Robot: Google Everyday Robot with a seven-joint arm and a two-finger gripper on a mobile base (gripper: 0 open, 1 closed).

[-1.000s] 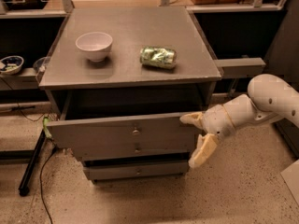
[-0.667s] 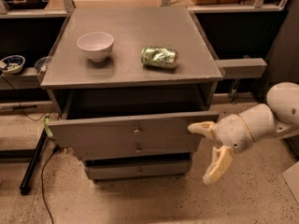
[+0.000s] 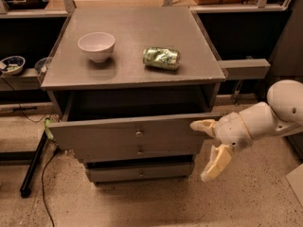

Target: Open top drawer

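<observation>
The top drawer (image 3: 109,134) of a grey wooden cabinet stands pulled out, its wide front panel forward of the cabinet body and its dark inside showing. A small round metal knob (image 3: 138,133) sits at the panel's centre. My gripper (image 3: 208,150) hangs at the drawer's right front corner, on a white arm coming in from the right. Its two cream fingers (image 3: 216,163) are spread wide apart and hold nothing. The upper finger lies close to the panel's right end; I cannot tell if it touches.
On the cabinet top (image 3: 132,65) stand a white bowl (image 3: 96,46) and a crushed green can (image 3: 162,58). Two shorter drawers (image 3: 139,150) are below. A black stand leg (image 3: 32,167) and cable lie on the floor at left. Dark shelving runs behind.
My gripper has moved a little right, away from the drawer's front panel. The drawer stays pulled out as before.
</observation>
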